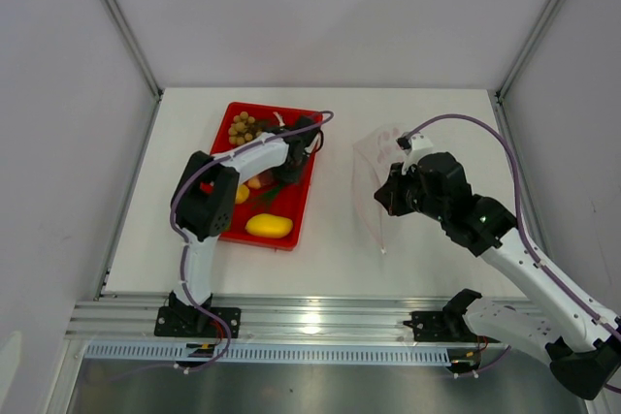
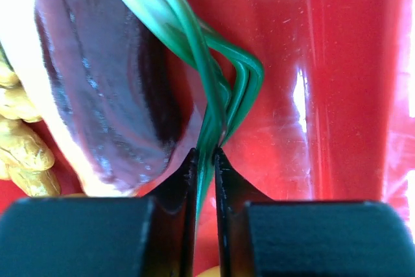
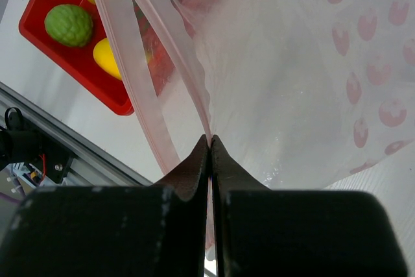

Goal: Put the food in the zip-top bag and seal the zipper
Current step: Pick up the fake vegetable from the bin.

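Observation:
My left gripper (image 2: pixel 205 155) is down in the red tray (image 1: pixel 299 203), shut on the green onion (image 2: pixel 220 82), next to the reddish meat slice (image 2: pixel 104 89). The yellow mango (image 1: pixel 269 226) and the grape cluster (image 1: pixel 243 126) lie in the tray; the green lime (image 3: pixel 69 24) shows in the right wrist view. My right gripper (image 3: pixel 209 139) is shut on one lip of the clear zip-top bag (image 3: pixel 292 76), holding it up at the right (image 1: pixel 374 167). The pinkish zipper (image 3: pixel 130 76) runs up from the jaws, mouth open toward the tray.
The bag has pink spots (image 3: pixel 369 95) printed on its far side. An aluminium rail (image 1: pixel 310 322) runs along the near table edge. Grey walls enclose the white table (image 1: pixel 437 259) on three sides.

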Controlling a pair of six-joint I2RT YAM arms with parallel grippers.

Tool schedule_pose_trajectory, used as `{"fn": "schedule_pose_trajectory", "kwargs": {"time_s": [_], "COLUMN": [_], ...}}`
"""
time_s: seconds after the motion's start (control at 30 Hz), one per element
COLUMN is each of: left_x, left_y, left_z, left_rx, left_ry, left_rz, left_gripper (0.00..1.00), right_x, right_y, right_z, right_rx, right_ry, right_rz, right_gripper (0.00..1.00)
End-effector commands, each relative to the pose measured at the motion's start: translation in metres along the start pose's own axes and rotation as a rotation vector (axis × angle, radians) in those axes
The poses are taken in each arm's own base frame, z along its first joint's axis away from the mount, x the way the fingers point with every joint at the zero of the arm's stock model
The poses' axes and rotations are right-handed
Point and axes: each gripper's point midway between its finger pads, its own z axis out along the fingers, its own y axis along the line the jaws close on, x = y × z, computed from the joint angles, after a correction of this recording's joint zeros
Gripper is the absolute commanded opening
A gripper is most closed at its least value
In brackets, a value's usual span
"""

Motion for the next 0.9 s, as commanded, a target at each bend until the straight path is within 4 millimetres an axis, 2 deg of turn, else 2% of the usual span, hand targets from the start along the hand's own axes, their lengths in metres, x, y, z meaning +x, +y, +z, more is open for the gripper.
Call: {"fn": "schedule_pose_trajectory", "kwargs": {"time_s": [0.0,0.07,0.2,0.3,0.33,0.43,0.47,0.53,0.57,0.6,0.63,0.7,0.73,0.87], "left_x": [-0.002,-0.002,-0.003,-0.003,-0.008,-0.010,-0.012,-0.012,-0.009,-0.010,-0.007,0.004,0.011,0.042], "left_y": [-0.003,0.000,0.004,0.009,0.012,0.009,0.012,0.002,0.002,-0.003,-0.016,-0.025,-0.040,-0.071], "left_z": [-0.017,-0.022,-0.039,-0.065,-0.085,-0.118,-0.142,-0.170,-0.192,-0.204,-0.219,-0.249,-0.262,-0.306], "left_rx": [0.016,0.009,0.003,0.013,0.029,0.103,0.137,0.239,0.288,0.336,0.427,0.523,0.602,0.789], "left_ry": [-0.042,-0.051,-0.088,-0.126,-0.168,-0.217,-0.268,-0.314,-0.363,-0.392,-0.406,-0.459,-0.467,-0.529], "left_rz": [-0.081,-0.108,-0.184,-0.245,-0.266,-0.300,-0.313,-0.312,-0.316,-0.311,-0.292,-0.259,-0.222,-0.119], "left_gripper": [0.08,0.01,0.01,0.01,0.01,0.01,0.01,0.01,0.01,0.01,0.00,0.01,0.00,0.01], "right_x": [-0.011,-0.011,-0.012,-0.013,-0.013,-0.014,-0.016,-0.018,-0.020,-0.021,-0.021,-0.022,-0.023,-0.020], "right_y": [0.008,0.008,0.009,0.007,0.007,-0.001,0.000,-0.002,-0.003,-0.004,-0.006,-0.008,-0.011,-0.017], "right_z": [0.001,0.002,0.003,0.005,0.007,0.008,0.009,0.008,0.008,0.008,0.008,0.010,0.010,0.013], "right_rx": [-0.028,-0.029,-0.023,-0.006,0.003,0.056,0.056,0.065,0.069,0.073,0.081,0.089,0.095,0.101], "right_ry": [-0.033,-0.031,-0.027,-0.018,-0.001,0.005,0.007,0.012,0.010,0.012,0.021,0.028,0.027,0.049], "right_rz": [-0.004,-0.004,0.012,0.030,0.034,0.048,0.050,0.048,0.044,0.040,0.034,0.021,0.018,0.007], "right_gripper": [0.00,0.00,0.00,0.00,0.00,0.00,0.00,0.00,0.00,0.00,0.00,0.00,0.00,0.00]}}
